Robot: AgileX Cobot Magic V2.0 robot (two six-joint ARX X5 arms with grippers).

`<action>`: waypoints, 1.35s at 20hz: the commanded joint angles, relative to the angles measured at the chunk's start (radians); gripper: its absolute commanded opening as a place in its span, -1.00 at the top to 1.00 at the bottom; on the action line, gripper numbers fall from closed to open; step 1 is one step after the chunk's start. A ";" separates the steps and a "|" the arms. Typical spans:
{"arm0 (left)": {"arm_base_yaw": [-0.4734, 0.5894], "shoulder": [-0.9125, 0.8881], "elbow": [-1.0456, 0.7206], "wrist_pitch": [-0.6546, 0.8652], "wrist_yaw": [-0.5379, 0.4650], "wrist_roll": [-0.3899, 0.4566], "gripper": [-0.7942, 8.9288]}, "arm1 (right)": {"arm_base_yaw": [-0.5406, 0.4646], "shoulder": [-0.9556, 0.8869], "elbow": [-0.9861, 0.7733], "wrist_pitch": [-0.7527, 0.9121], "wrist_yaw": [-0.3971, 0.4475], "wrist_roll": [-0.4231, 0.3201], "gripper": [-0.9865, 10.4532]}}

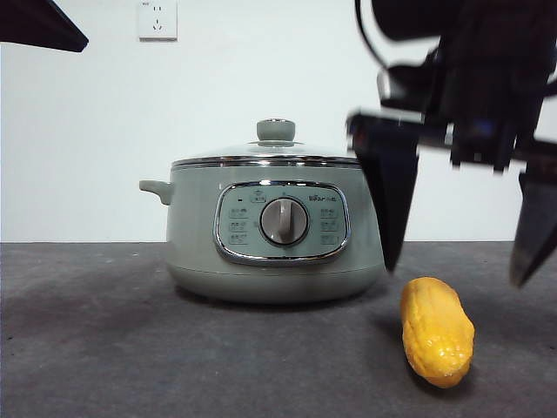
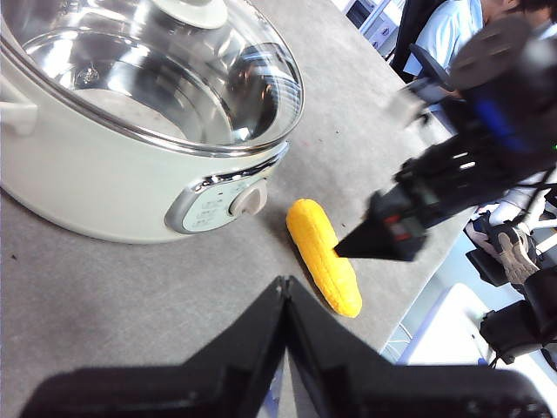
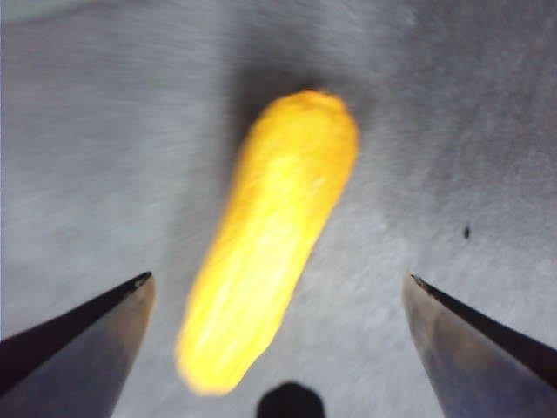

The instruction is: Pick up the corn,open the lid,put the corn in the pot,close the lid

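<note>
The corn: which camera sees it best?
The front view: the corn lies whole and sharp on the table, kernels showing. The left wrist view also shows it whole but farther off, with one tip of the right pincer just beside it. The right wrist view is close but blurred.

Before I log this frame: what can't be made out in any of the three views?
- Corn: kernel detail lost to blur in the right wrist view.
- Pot: its far handle is hidden behind the right gripper in the front view.
- Pot's panel labels: too small to read in any view.
- Left gripper: absent from the front view except a black tip at the top corner.
</note>
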 commanded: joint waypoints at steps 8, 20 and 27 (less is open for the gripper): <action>-0.002 0.007 -0.001 0.007 0.002 0.053 0.85 | 0.000 0.146 0.002 0.107 0.004 0.008 0.01; -0.002 0.059 0.020 -0.001 -0.028 0.056 0.85 | -0.001 0.166 0.008 0.084 -0.004 -0.048 0.85; -0.019 0.310 0.295 -0.137 -0.066 0.117 0.85 | -0.002 -0.045 0.091 -0.153 0.007 -0.179 0.85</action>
